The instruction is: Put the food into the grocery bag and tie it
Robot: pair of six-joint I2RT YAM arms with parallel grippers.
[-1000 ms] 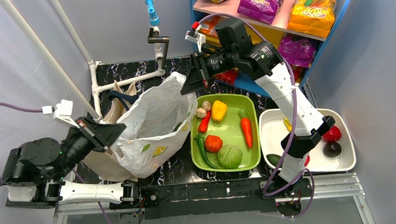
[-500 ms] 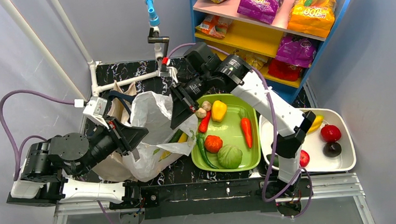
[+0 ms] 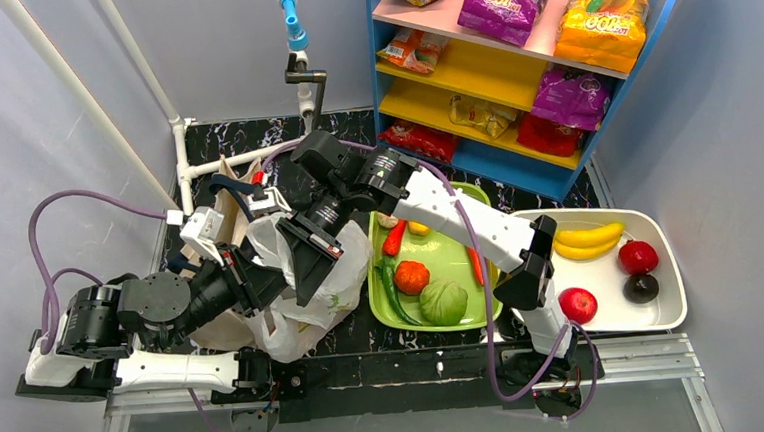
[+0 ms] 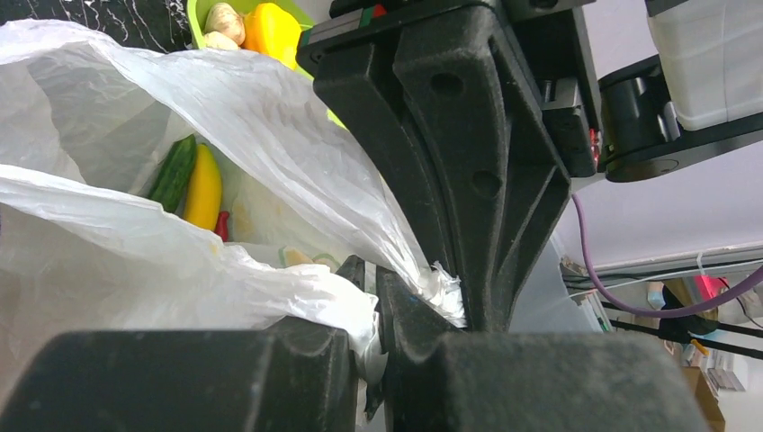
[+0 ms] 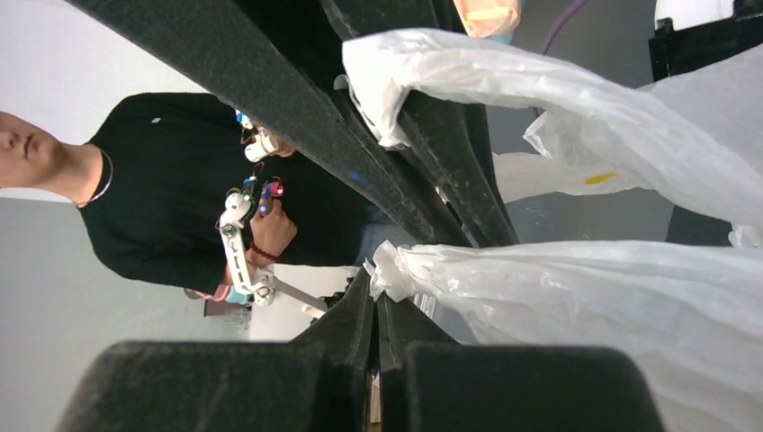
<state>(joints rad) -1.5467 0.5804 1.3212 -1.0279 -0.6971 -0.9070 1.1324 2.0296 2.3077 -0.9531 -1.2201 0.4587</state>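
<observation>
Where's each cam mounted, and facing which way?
Top external: above and behind the bases, looking down at the table; left arm and right arm meet at the grocery bag.
Left wrist: on the left arm, looking along the left gripper, shut on bag plastic, toward the right gripper.
Right wrist: on the right arm, looking along its own shut fingers; bystander behind.
Shared: all show the bag.

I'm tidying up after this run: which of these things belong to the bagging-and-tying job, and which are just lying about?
In the job: white plastic bag, banana and cucumber inside it, left gripper and right gripper, each pinching a bunch of the bag.
Lying about: green tray, white tray, shelf.
</observation>
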